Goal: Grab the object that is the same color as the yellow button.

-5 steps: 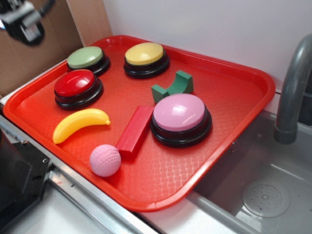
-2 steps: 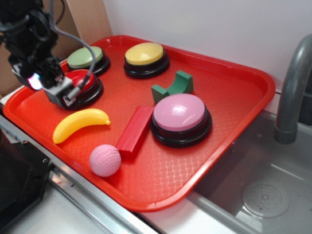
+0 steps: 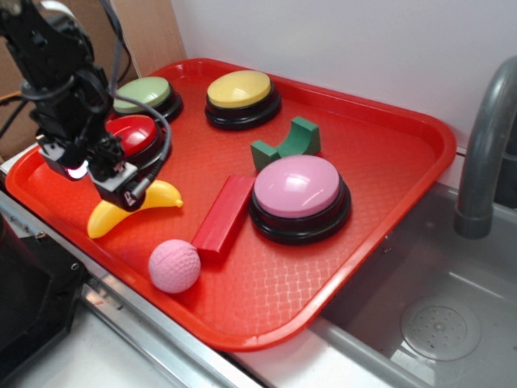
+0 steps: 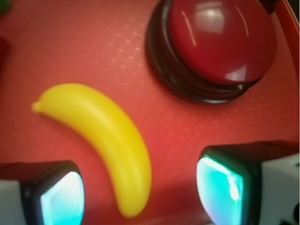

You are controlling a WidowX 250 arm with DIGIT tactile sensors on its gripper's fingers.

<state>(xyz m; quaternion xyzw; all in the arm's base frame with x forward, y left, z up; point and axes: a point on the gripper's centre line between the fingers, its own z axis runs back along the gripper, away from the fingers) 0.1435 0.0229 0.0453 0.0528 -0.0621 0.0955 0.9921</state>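
Note:
The object, a glossy yellow toy banana [image 3: 153, 198], lies on the red tray [image 3: 388, 153] near its front left edge. My gripper [image 3: 121, 190] hangs just above the banana's middle and hides part of it. In the wrist view the banana [image 4: 108, 136] curves down between my two fingers [image 4: 61, 197], which stand apart on either side of its lower end without touching it. The gripper [image 4: 140, 194] is open. The yellow button [image 3: 240, 90] sits at the back of the tray.
A red button [image 3: 133, 137] sits right behind the banana, a green button [image 3: 144, 95] behind that. A red block [image 3: 224, 212], a pink ball [image 3: 174, 265], a pink button [image 3: 299, 194] and a green arch block [image 3: 287, 144] also lie on the tray. Sink and faucet [image 3: 485, 145] are at the right.
My gripper came in from the upper left, passed over the red button, and has dropped down over the banana. Nothing on the tray has moved.

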